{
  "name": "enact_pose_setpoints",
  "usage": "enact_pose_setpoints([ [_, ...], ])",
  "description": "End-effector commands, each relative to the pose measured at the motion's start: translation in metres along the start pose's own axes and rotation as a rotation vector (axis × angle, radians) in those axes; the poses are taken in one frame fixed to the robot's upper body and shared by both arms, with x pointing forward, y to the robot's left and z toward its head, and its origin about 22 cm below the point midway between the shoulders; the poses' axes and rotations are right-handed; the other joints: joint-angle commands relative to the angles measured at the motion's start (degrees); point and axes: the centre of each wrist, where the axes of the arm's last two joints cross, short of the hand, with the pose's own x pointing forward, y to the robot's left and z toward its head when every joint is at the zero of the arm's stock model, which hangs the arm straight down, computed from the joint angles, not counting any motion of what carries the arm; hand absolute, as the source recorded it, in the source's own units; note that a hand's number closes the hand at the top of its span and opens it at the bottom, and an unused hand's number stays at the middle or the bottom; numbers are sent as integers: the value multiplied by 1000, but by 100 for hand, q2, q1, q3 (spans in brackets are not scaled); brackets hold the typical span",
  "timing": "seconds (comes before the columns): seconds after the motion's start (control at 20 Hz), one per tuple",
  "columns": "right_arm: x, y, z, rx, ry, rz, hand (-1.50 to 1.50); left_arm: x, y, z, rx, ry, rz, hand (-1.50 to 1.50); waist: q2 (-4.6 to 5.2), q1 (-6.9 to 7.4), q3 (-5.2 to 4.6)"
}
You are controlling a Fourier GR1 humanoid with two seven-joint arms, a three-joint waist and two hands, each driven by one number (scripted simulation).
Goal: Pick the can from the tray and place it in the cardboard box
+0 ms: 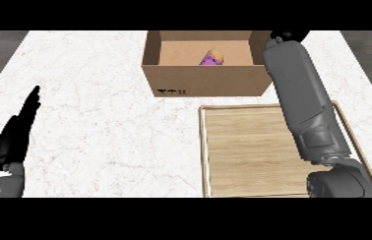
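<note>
The can (212, 58) lies inside the box (203, 79), tilted on the floor near the far wall, its purple and orange side showing; the tray (247, 150) shows bare wood. The right hand (285, 36) is at the box's right far corner, just right of the can and above the rim, and mostly hidden by the forearm, so I cannot tell how its fingers stand. It looks apart from the can. The left hand (20, 126) rests straight-fingered, well to the can's left and nearer the robot.
</note>
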Motion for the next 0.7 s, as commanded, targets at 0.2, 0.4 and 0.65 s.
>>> enact_pose_setpoints([
  [0.2, -45, -52, 1, -32, 11, -4, -150, -6, 13, 2, 27, 38, -21, 0, -92, -310, -6],
  [0.4, -56, -96, 1, 2, 7, 21, -150, -17, 17, 10, 48, 60, -15, 0, -128, -391, -11],
  [0.65, -76, -148, 31, 92, 30, 88, -150, -17, -2, 13, 45, 32, 5, 0, -84, -325, -12],
])
